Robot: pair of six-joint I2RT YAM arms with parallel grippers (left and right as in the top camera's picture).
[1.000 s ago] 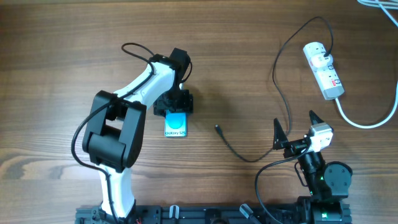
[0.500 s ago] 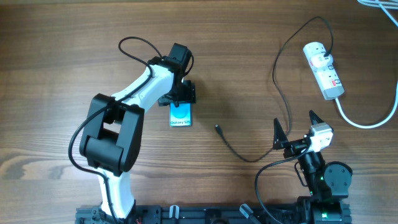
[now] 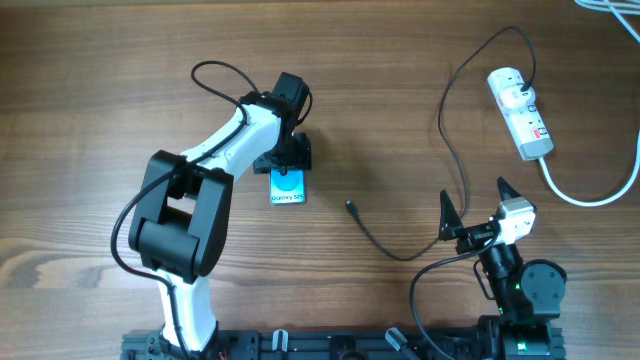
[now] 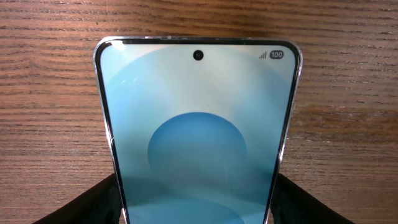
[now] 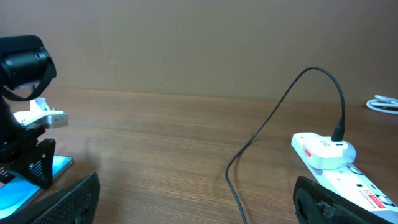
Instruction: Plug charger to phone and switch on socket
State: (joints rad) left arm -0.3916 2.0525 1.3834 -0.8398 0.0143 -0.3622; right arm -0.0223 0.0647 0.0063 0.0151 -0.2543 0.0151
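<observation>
The phone (image 3: 287,187), teal-blue screen up, lies on the wooden table and fills the left wrist view (image 4: 199,124). My left gripper (image 3: 285,160) is shut on the phone, one finger against each long side (image 4: 196,193). The charger, a thin black cable (image 3: 441,120), has its connector tip (image 3: 351,207) loose on the table right of the phone. Its white plug head (image 3: 522,96) sits in the socket (image 3: 528,125) at the far right. My right gripper (image 3: 474,197) is open and empty near the cable's loop. The right wrist view shows the cable (image 5: 261,134) and socket (image 5: 357,186).
The socket's thick white cord (image 3: 590,197) curves along the right edge. Another white cable (image 3: 612,12) lies at the top right corner. The left arm's own black cable (image 3: 215,75) loops above the arm. The arm bases stand at the front edge.
My left gripper has carried the phone a little up and to the right, then eased back slightly left. The right arm and the cable have not moved.
</observation>
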